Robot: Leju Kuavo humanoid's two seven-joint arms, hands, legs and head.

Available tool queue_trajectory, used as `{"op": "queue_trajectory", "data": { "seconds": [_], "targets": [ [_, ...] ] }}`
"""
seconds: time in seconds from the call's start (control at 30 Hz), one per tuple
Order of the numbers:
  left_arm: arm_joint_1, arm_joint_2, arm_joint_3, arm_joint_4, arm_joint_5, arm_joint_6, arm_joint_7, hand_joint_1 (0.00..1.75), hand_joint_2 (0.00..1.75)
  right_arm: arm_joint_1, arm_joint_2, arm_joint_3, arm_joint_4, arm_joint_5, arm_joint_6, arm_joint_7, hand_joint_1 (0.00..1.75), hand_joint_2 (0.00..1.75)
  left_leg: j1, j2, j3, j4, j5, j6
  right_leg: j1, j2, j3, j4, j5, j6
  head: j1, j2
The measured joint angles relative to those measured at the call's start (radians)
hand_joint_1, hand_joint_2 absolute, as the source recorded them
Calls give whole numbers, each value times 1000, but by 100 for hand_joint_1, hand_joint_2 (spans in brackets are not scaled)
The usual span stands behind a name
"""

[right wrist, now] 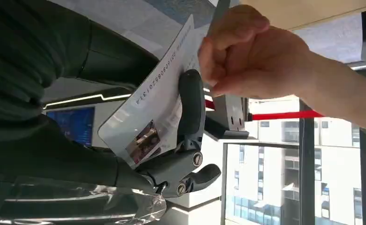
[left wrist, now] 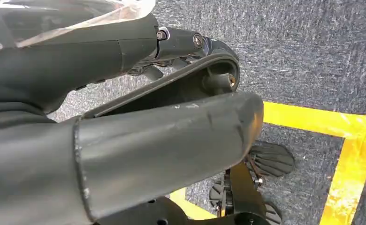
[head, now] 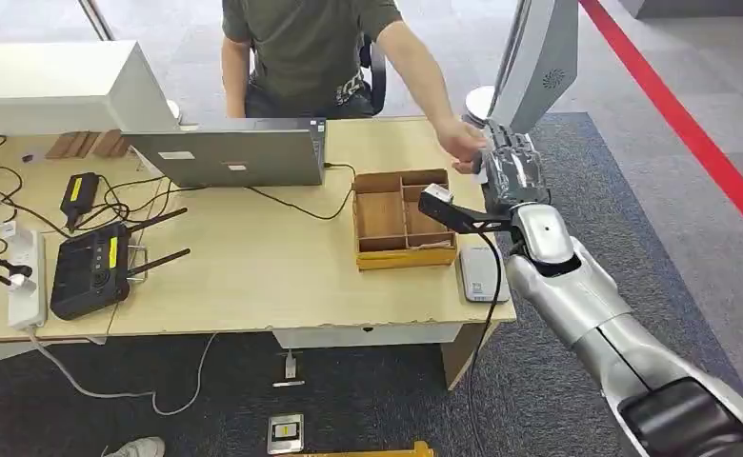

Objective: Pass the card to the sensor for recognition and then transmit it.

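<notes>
The right hand [head: 512, 176] holds the card [right wrist: 148, 112] raised beyond the desk [head: 253, 276] – a person's hand [right wrist: 251, 56] already grips its far edge – so only the release seems left, the sensing step probably done

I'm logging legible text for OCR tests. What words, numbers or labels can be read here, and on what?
Card, held in the right hand: a long digit string along its edge, roughly "...201608085201314", not fully sure; other print blurred.
Laptop stickers: too small.
Router yellow label: unreadable.
</notes>
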Motion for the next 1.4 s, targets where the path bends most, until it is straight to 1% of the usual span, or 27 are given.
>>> {"op": "queue_trajectory", "data": {
  "seconds": [0.3, 0.87, 1.17, 1.3, 1.4],
  "targets": [
    [0, 0, -10, 0, -7, -17, -13, 0, 0, 21, -7, 0, 1, -5, -10, 2, 175, 175, 0, 0, 0, 0, 0, 0, 0, 0, 0, 0, 0, 0, 0, 0],
    [0, 1, -17, 0, -8, -21, -18, 0, 0, 40, -22, -2, 1, -7, -5, 5, 175, 175, 0, 0, 0, 0, 0, 0, 0, 0, 0, 0, 0, 0, 0, 0],
    [0, 6, -17, 0, 14, -6, 0, 0, 0, 103, -40, -21, 44, -2, -44, -9, 175, 175, 0, 0, 0, 0, 0, 0, 0, 0, 0, 0, 0, 0, 0, 0],
    [0, 10, -17, 0, 16, -1, 7, 0, 0, 137, -46, -36, 78, -6, -79, -8, 175, 175, 0, 0, 0, 0, 0, 0, 0, 0, 0, 0, 0, 0, 0, 0],
    [1, 13, -17, 0, 30, 4, 7, 0, 0, 154, -44, -43, 108, -3, -95, -25, 175, 175, 0, 0, 0, 0, 0, 0, 0, 1, 0, 0, 0, 0, 0, 0]
  ]
}}
